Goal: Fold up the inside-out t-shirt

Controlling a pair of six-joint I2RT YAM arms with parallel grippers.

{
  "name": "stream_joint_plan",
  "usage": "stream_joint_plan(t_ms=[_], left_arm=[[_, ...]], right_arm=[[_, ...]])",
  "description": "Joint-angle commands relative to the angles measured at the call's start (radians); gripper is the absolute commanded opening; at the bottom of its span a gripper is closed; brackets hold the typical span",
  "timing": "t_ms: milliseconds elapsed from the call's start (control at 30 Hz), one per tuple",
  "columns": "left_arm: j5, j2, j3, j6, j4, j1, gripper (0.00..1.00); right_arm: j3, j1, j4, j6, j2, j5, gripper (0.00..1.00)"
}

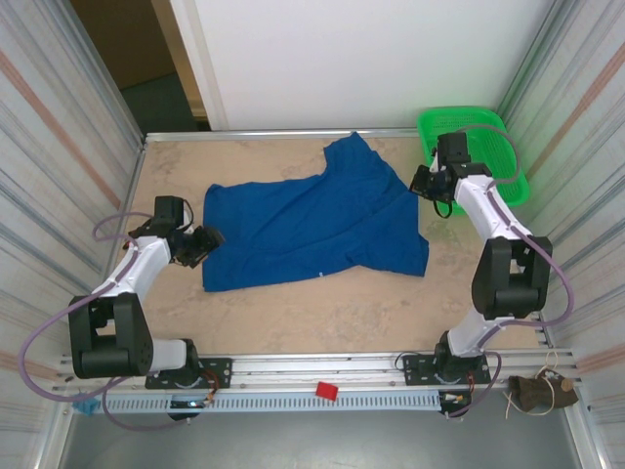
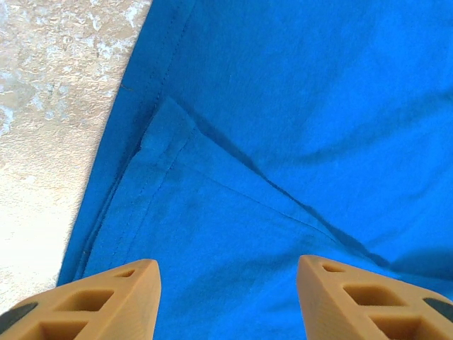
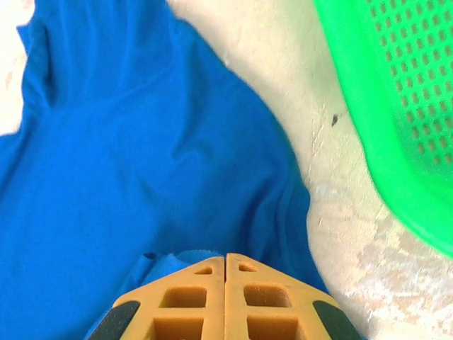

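Observation:
The inside-out t-shirt (image 1: 312, 230) lies spread across the middle of the table, royal blue, with one sleeve pointing to the far side. My left gripper (image 1: 203, 244) sits at the shirt's left edge. In the left wrist view it (image 2: 228, 265) stands open over the blue cloth (image 2: 297, 106), hem seams running between its orange fingers (image 2: 120, 283). My right gripper (image 1: 422, 184) is at the shirt's right edge. In the right wrist view it (image 3: 225, 256) is shut, with a small pucker of the blue cloth (image 3: 141, 163) bunched at its tips.
A green plastic mesh basket (image 1: 488, 132) stands at the far right corner, close behind the right gripper; its rim (image 3: 396, 106) shows beside the shirt. Striped walls close in both sides. Bare tabletop (image 1: 322, 313) lies between the shirt and the arm bases.

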Motion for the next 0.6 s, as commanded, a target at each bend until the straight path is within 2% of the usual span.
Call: stream_joint_plan(t_ms=[0,267,333,367,467,567], left_arm=[[-0.002,0.016,0.02,-0.012,0.017,-0.006,0.54],[-0.029,0.031,0.028,-0.012,0.007,-0.007,0.53],[-0.04,0.036,0.028,-0.015,0.008,-0.007,0.53],[-0.05,0.039,0.029,-0.014,0.005,-0.007,0.54],[-0.083,0.06,0.045,-0.006,0.008,-0.007,0.54],[-0.116,0.117,0.095,0.025,-0.011,-0.006,0.54]], right_arm=[[0.049,-0.006,-0.004,0.004,0.088,0.045,0.0],[0.175,-0.021,-0.029,0.006,0.284,0.09,0.0],[0.189,-0.017,-0.049,-0.006,0.28,0.071,0.37],[0.179,-0.008,-0.05,-0.01,0.252,0.074,0.46],[0.118,0.014,-0.066,0.01,0.139,0.07,0.49],[-0.037,0.022,-0.05,0.068,-0.007,0.037,0.5]])
